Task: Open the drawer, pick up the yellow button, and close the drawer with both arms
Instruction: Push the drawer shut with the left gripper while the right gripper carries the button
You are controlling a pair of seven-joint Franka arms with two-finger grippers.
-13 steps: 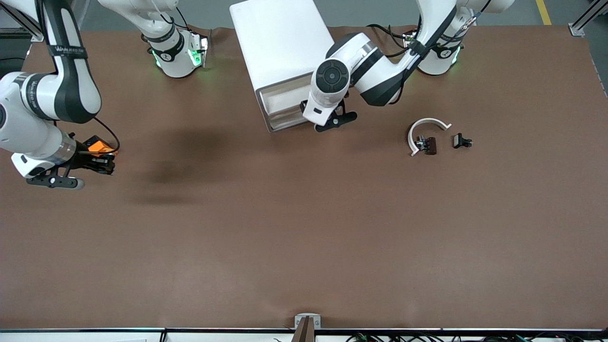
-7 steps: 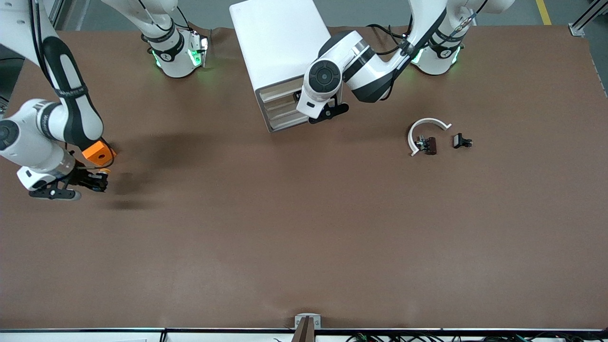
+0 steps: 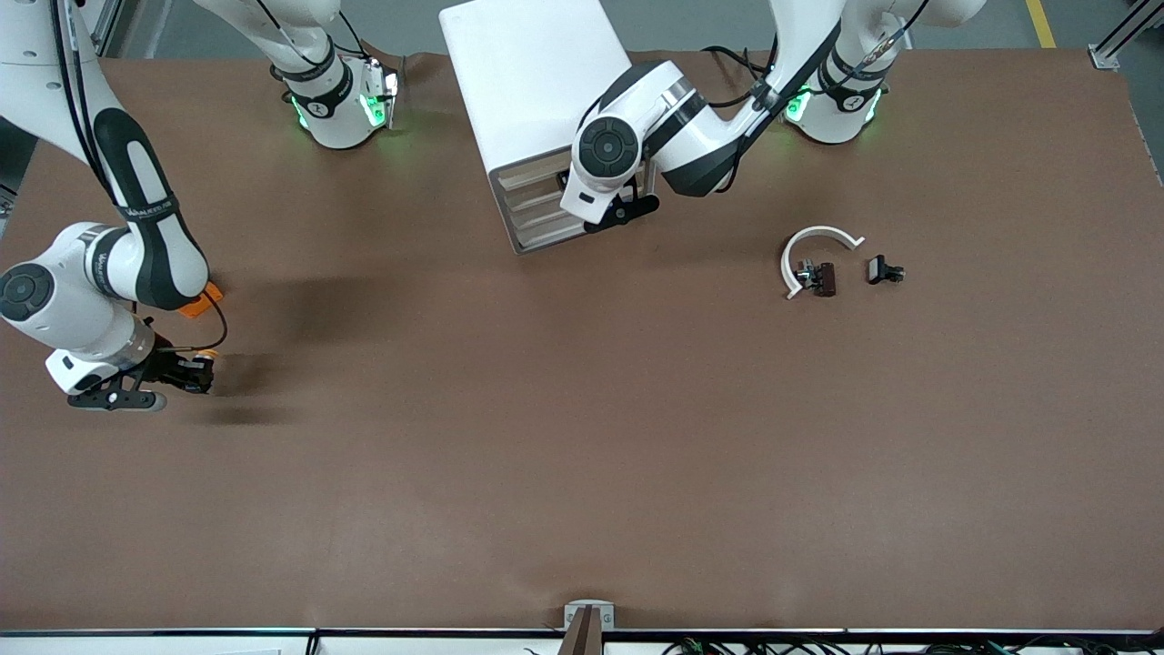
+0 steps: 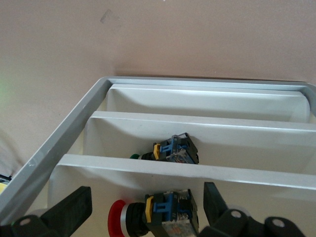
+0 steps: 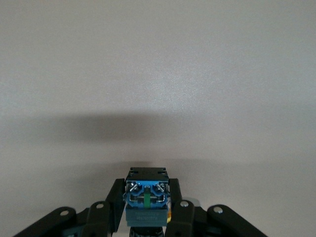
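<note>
My right gripper (image 3: pixel 186 375) is low over the table at the right arm's end. It is shut on the button (image 3: pixel 204 369). In the right wrist view the button (image 5: pixel 147 200) shows a blue and black body with a sliver of yellow cap between my closed fingers (image 5: pixel 112 200). My left gripper (image 3: pixel 618 205) is open at the drawer front (image 3: pixel 536 205) of the white cabinet (image 3: pixel 532 82). In the left wrist view its fingers (image 4: pixel 69 212) stand either side of a red-capped switch (image 4: pixel 153 215) lying in a white drawer (image 4: pixel 94 197). A green-capped switch (image 4: pixel 173 150) lies in the drawer above.
An orange square block (image 3: pixel 205 301) lies on the table, partly hidden by the right arm. A white curved piece (image 3: pixel 814 238) and two small dark parts (image 3: pixel 818 277) (image 3: pixel 884 270) lie toward the left arm's end of the table.
My right gripper has carried the button away from the orange block, toward the front camera. My left gripper has moved in closer to the cabinet's drawer front.
</note>
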